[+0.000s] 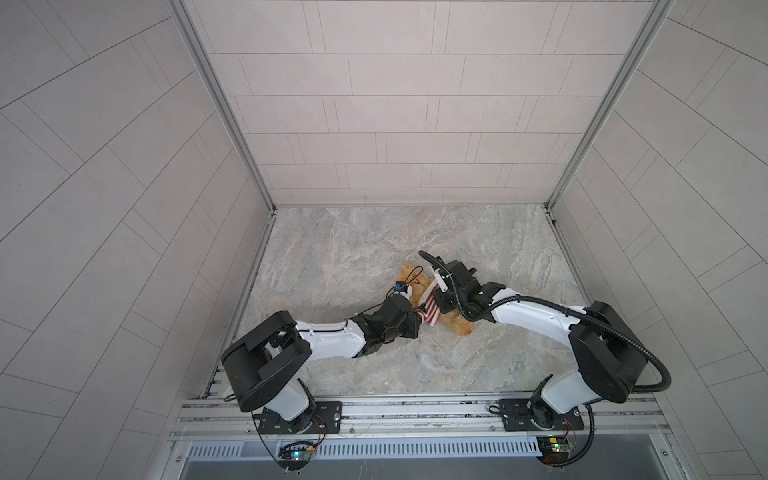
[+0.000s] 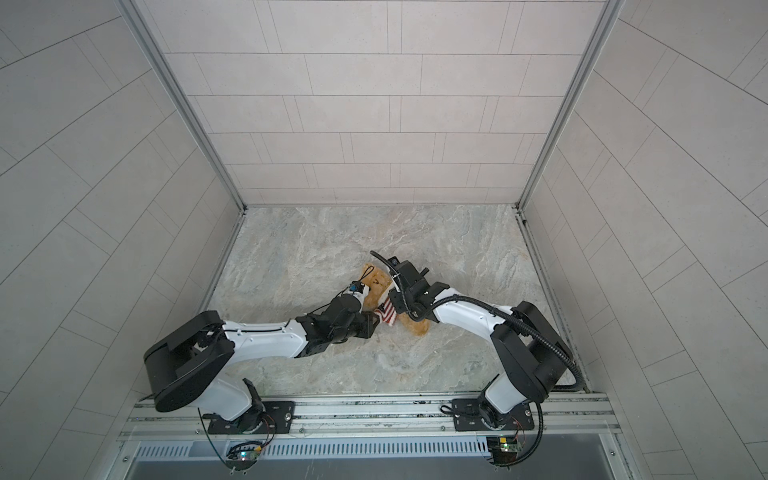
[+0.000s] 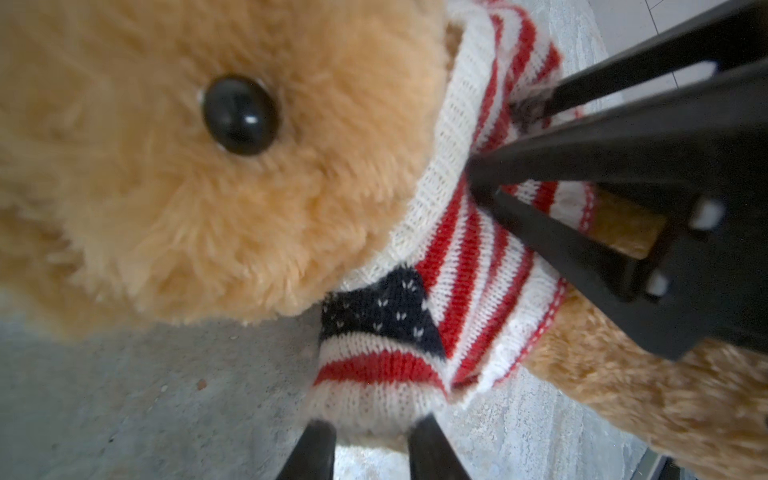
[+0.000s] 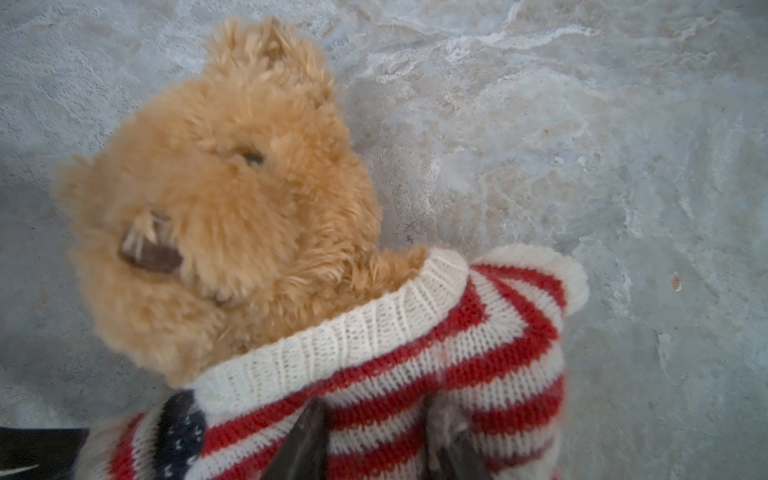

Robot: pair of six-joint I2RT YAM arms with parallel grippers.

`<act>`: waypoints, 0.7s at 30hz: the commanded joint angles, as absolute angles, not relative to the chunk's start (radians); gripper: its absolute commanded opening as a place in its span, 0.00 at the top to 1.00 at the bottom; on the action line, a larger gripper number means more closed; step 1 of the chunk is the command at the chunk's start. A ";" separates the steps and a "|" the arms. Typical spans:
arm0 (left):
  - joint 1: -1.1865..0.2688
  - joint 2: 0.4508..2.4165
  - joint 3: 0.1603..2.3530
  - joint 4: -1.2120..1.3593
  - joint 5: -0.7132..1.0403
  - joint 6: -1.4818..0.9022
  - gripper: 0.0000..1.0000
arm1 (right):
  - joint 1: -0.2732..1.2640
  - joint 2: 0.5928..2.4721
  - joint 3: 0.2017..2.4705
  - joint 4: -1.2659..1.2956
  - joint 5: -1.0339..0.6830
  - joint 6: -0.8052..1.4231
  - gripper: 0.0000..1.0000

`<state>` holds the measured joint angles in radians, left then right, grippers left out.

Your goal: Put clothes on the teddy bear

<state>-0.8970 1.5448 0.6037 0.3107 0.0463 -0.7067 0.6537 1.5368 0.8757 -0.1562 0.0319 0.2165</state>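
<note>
Around the neck of the teddy bear [image 4: 232,199] sits the collar of the sweater [image 4: 415,357], so the head is through; the bear lies on the table [image 1: 374,249]. At its chest the right pincer [image 4: 374,432] stands open over the knit. Beside its chin the left pincer [image 3: 372,449] straddles a sleeve cuff [image 3: 370,407], though whether it grips cannot be told. The next move likely calls for drawing the hem toward the bear's legs.

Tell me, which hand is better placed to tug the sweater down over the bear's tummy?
Probably the right hand: its fingers stand open over the striped sweater on the teddy bear's chest, near the collar. The left hand sits at a sleeve cuff, off to the side.
</note>
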 commanded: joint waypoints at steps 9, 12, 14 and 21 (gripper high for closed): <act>-0.890 1.592 0.653 0.354 0.008 -0.691 0.63 | 0.650 1.566 0.828 -0.230 0.002 0.242 0.59; -0.890 1.600 0.659 0.356 0.002 -0.689 0.71 | 0.650 1.565 0.825 -0.227 0.000 0.244 0.60; -0.891 1.601 0.663 0.351 -0.003 -0.689 0.75 | 0.650 1.565 0.822 -0.224 0.000 0.245 0.60; -0.891 1.579 0.645 0.348 -0.017 -0.694 0.90 | 0.650 1.523 0.813 -0.238 -0.019 0.245 0.58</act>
<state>-0.8970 1.5932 0.6373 0.3313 0.0139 -0.7002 0.6514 1.5253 0.8562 -0.1276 0.0242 0.2283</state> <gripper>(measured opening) 0.111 0.412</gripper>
